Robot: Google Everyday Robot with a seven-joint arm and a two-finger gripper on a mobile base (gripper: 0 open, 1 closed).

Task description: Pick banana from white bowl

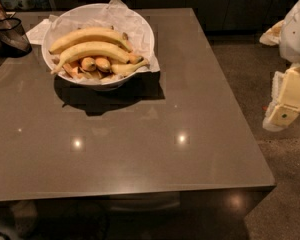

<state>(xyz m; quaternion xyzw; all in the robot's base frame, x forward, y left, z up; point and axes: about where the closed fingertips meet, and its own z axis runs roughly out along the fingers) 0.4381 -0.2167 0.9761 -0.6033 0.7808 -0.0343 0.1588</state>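
The white bowl [140, 26], lined with crinkled white paper, stands on the far left part of the brown table [155, 149]. The banana [95, 50] lies across the bowl's middle, long and slender, its thin stem pointing to the lower left. A thicker, more arched banana [90, 34] lies just behind it. Small stubby bananas [96, 64] lie in front of it. My gripper [285, 106] hangs at the right edge of the view, off the table's right side and over the floor, far from the bowl and holding nothing that I can see.
A dark mesh holder [10, 34] stands at the table's far left edge. A white napkin [40, 31] lies beside the bowl. Speckled floor [270, 74] runs along the right of the table. Dark cabinets line the back.
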